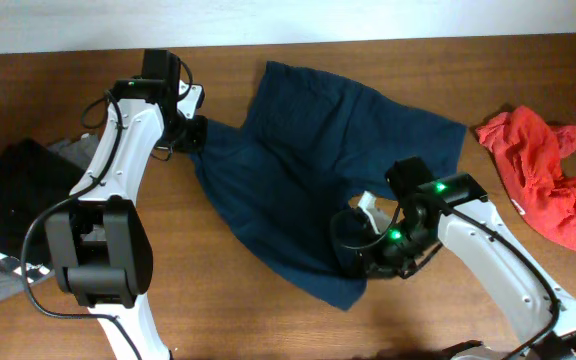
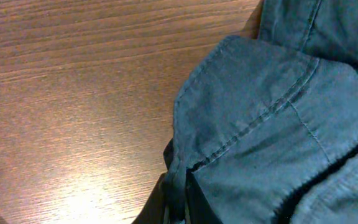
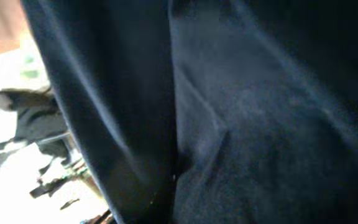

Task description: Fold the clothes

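Creased navy shorts (image 1: 318, 170) sprawl across the table (image 1: 258, 320), left gripper (image 1: 194, 135) and right gripper (image 1: 366, 262) jaws clamped on fabric.

A brown wooden tabletop (image 1: 258, 320) with fine grain fills nearly the whole overhead view. Beyond its far edge runs a plain white strip (image 1: 368, 18), wall or floor unclear. Soft glare (image 2: 73, 186) brightens the wood in the left wrist view.

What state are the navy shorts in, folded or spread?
Mostly spread: navy shorts lie rumpled across the table, no clean fold visible.
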Controlling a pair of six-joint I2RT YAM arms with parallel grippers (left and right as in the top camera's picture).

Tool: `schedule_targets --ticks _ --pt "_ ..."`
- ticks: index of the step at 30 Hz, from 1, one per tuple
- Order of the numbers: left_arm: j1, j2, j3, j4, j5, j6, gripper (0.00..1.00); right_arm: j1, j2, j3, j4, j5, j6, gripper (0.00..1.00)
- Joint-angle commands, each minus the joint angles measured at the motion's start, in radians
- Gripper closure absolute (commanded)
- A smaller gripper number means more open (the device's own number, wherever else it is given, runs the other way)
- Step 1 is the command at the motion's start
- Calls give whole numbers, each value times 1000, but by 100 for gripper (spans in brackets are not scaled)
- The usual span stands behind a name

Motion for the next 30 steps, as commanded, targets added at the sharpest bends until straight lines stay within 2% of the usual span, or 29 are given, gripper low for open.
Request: schedule_targets --ticks 1,8,9,10,11,14,20,25,30 --pt "5 3 12 6 -7 17 100 5 36 14 72 132 -31 96" --pt "5 3 12 5 -6 16 100 -2 216 14 250 296 -5 91" --pt "5 3 12 5 -6 17 100 -10 250 14 277 300 -5 79" --pt "5 3 12 5 -6 17 100 -19 275 14 300 304 -5 60" --pt "5 3 12 5 -6 17 100 -28 295 14 315 314 -5 50" --pt "5 3 12 2 -6 17 100 -73 324 14 337 318 -4 39" --pt "5 3 12 2 -6 17 100 -139 208 15 198 315 -5 34" --pt "5 3 12 2 -6 17 100 -109 100 14 82 315 -4 31" --pt "5 3 12 2 -6 17 100 -74 51 14 39 314 27 30"
